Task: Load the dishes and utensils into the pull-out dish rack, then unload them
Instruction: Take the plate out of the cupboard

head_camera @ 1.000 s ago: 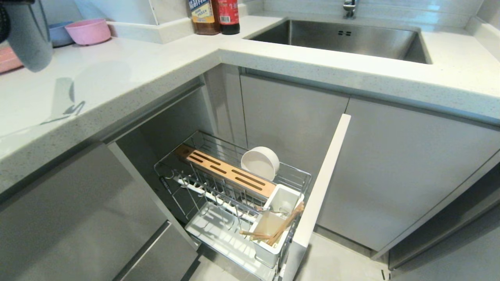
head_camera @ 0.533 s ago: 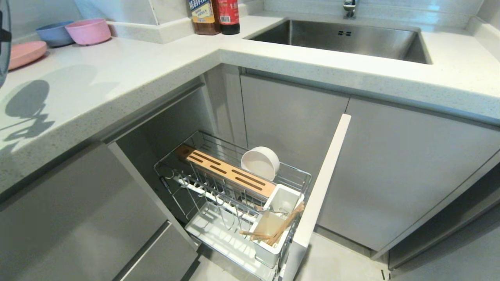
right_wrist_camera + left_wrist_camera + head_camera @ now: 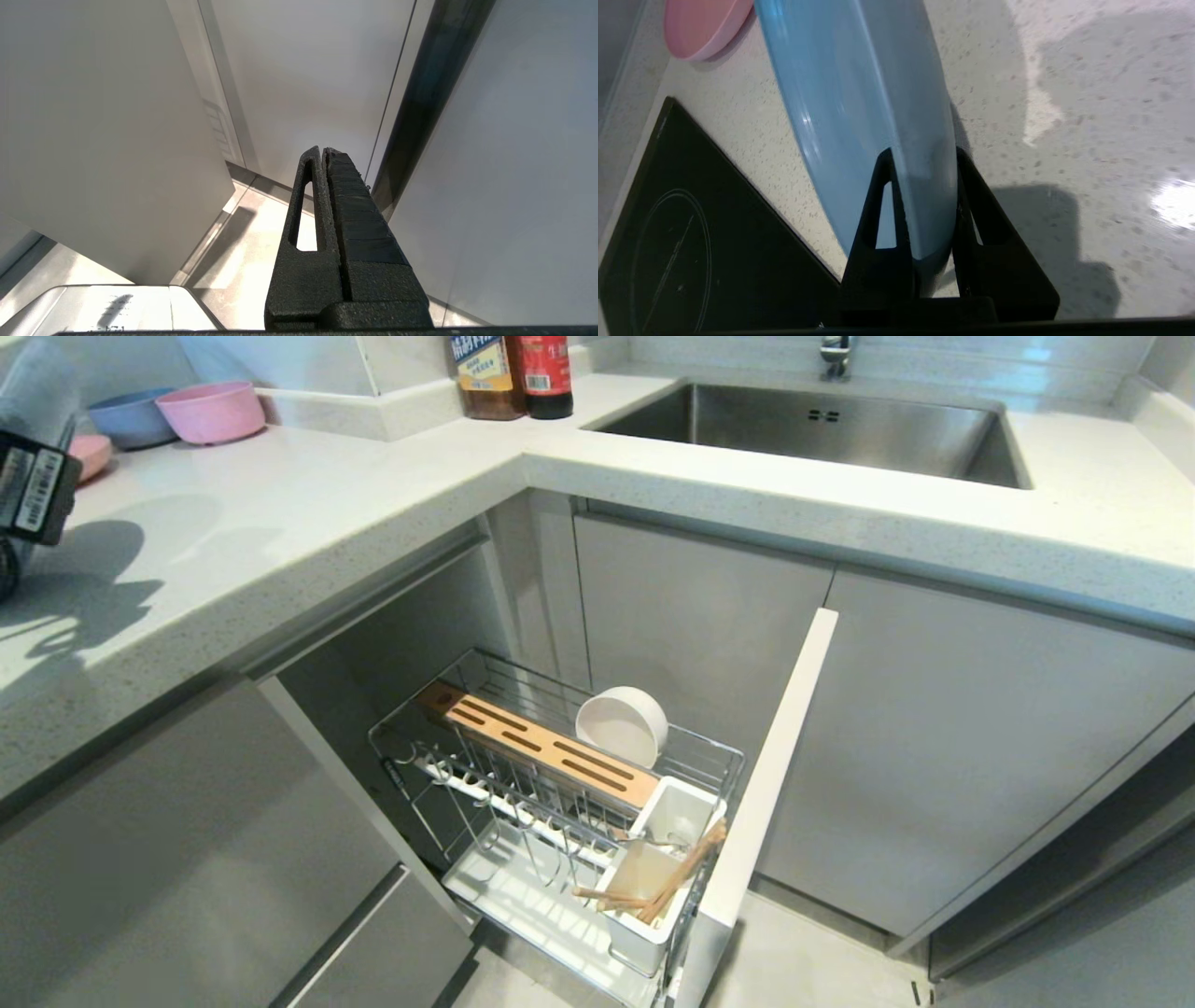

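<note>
Left wrist view: the left gripper (image 3: 922, 158) pinches the light-blue plate (image 3: 859, 107) by its rim, edge-on above the countertop (image 3: 1064, 116). From there, the pull-out dish rack (image 3: 560, 803) lies down and rightward, nearer the right arm; the right gripper (image 3: 322, 156) hangs closed.

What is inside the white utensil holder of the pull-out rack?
In the white utensil holder, wooden chopsticks lean across the near compartment. A thin metal piece shows behind them, but its shape is unclear. The holder's walls hide the bottoms of the compartments.

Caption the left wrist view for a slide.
Left gripper shut on blue plate, held on edge above speckled counter.
</note>
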